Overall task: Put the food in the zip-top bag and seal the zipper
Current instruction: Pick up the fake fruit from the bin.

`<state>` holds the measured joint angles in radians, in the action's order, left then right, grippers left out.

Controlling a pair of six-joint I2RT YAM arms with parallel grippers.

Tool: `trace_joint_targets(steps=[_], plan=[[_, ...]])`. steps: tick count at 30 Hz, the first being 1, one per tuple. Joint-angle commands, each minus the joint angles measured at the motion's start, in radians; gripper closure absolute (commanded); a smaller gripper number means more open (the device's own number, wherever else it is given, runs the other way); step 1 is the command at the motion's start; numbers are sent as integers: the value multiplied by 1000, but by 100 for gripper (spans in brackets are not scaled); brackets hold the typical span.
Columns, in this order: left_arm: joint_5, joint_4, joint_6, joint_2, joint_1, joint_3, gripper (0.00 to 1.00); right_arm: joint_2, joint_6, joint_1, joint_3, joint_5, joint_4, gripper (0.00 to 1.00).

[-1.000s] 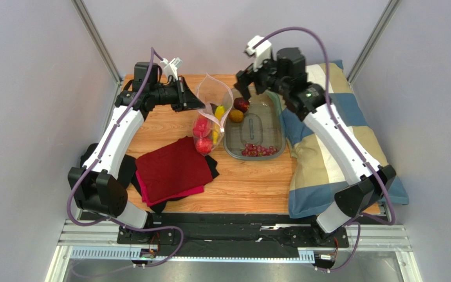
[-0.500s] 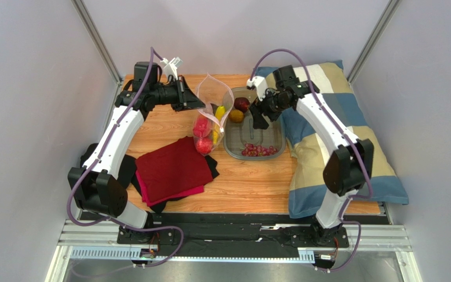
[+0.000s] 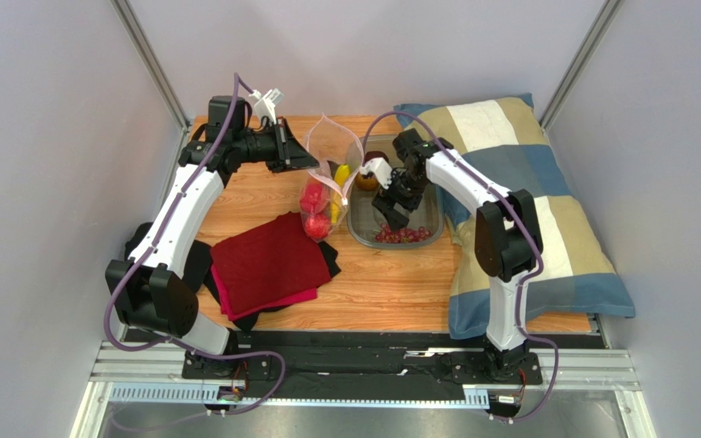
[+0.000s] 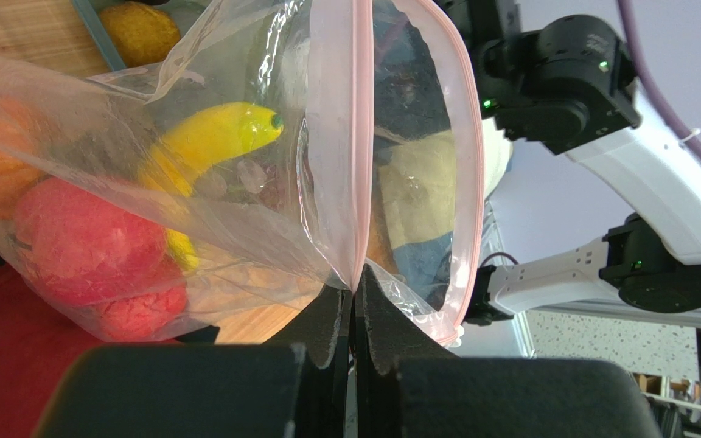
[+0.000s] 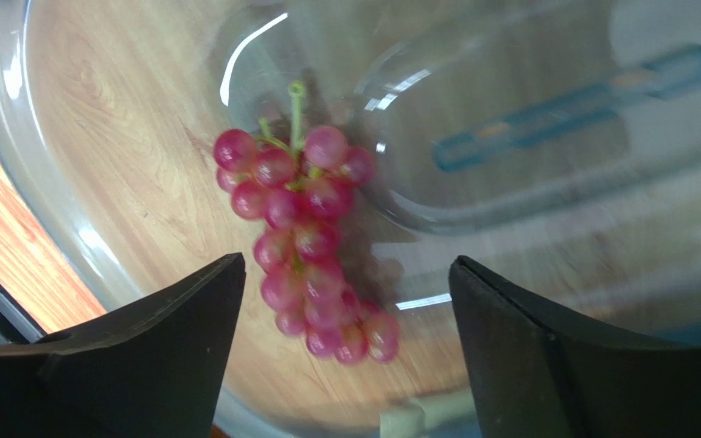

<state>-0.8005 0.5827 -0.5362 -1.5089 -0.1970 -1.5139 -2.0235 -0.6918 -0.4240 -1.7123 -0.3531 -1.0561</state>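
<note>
Nearest the front edge lies the red cloth [image 3: 267, 265], out of play. Beyond it, right of the table's middle, the grapes [image 5: 313, 242] lie on the floor of the clear tub [image 3: 437, 224], at its near end. The right gripper [image 5: 345, 265] hangs over them with its jaws wide apart, one finger to each side of the bunch, holding nothing. The bunch is long and knobbly, so a shallow closure may catch only a few berries or the stem and let it swing loose or drop. A finger could also strike the tub's curved wall and shove the tub. Further back, about midway between the left and right edges, the zip-top bag [image 4: 254, 255] stands with the banana [image 4: 208, 137] and red fruit [image 4: 89, 237] inside. The left gripper [image 4: 356, 297] is clamped tight on one spot of the zipper [image 4: 361, 137], holding the mouth up. The opening looks narrow, so the grapes may snag on the pink lip, and a single pinch could slip off the thin film and let the bag collapse. At the tub's far end a dark red fruit and a round yellow-orange one wait
</note>
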Motion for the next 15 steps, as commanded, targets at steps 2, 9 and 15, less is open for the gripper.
trace_joint_targets(steps=[2,9,15], plan=[[-8,-29,7,13,-4,-2,100,-46,-72,-32,31,48,-1,11],[-9,-34,1,4,-2,-2,100,-72,-83,-45,91,98,53,14],[-16,-38,-1,4,-4,-3,100,-83,-68,-36,85,149,71,36]])
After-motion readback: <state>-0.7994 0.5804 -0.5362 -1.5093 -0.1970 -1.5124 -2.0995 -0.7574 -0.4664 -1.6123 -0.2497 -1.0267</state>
